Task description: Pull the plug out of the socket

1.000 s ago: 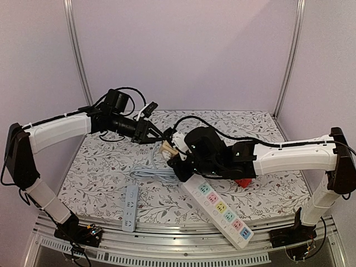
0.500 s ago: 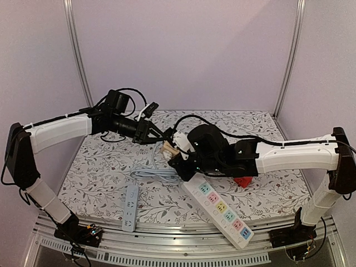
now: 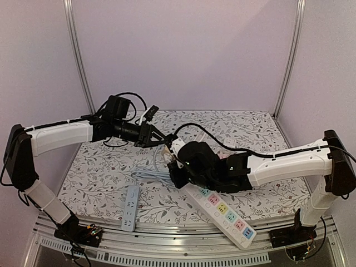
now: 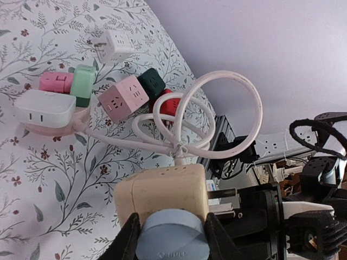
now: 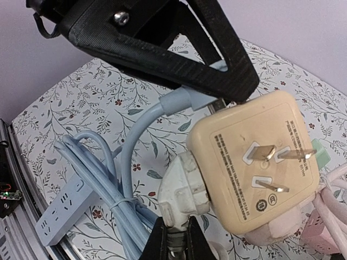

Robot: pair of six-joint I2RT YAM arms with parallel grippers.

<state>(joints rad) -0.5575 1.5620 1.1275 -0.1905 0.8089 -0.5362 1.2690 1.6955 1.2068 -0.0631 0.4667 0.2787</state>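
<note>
Fingers [image 5: 227, 59] of the left gripper [image 4: 172, 238] are clamping the blue plug [image 5: 184, 100] and hiding most of it where it is sitting against the cream cube socket [image 5: 255, 168]. Below the cube, the right gripper [image 5: 173, 244], cut off by the frame edge, is pinching the white plug [image 5: 181, 192]. Print beside the cube's prongs is showing too small to read.

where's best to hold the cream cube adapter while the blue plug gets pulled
Probably the white cord neck of the cream cube adapter, approached from its cord side like the right claw: it is narrow, while prongs and blue plug crowd the faces.
</note>
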